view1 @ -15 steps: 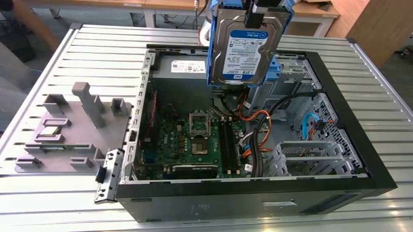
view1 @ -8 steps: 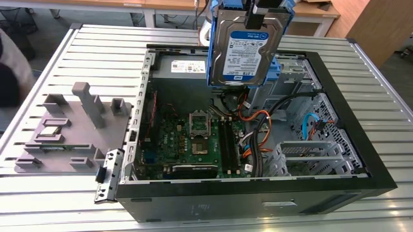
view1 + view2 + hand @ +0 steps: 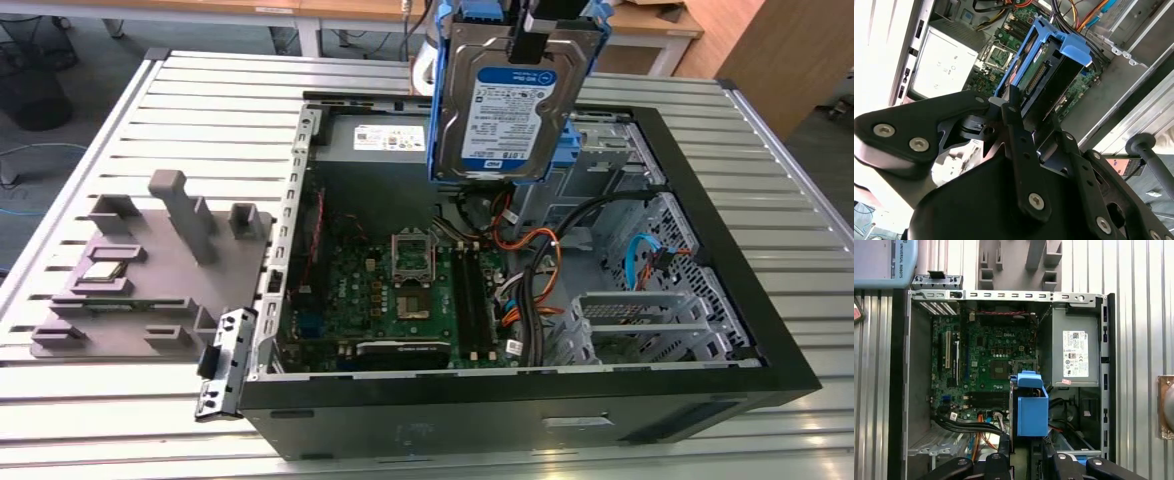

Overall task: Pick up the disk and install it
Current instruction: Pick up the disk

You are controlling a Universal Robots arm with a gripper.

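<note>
Exterior view: the gripper (image 3: 534,32) hangs over the open computer case (image 3: 534,395), its fingers clenched on the top edge of the disk (image 3: 507,110). The disk hangs upright in the air above the case, label facing the camera, near the power supply (image 3: 376,140).

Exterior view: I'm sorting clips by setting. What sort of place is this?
Probably a lab or workshop bench for computer assembly: an open computer case sits on a slatted metal table, beside a grey parts fixture, with the disk held above it.
</note>
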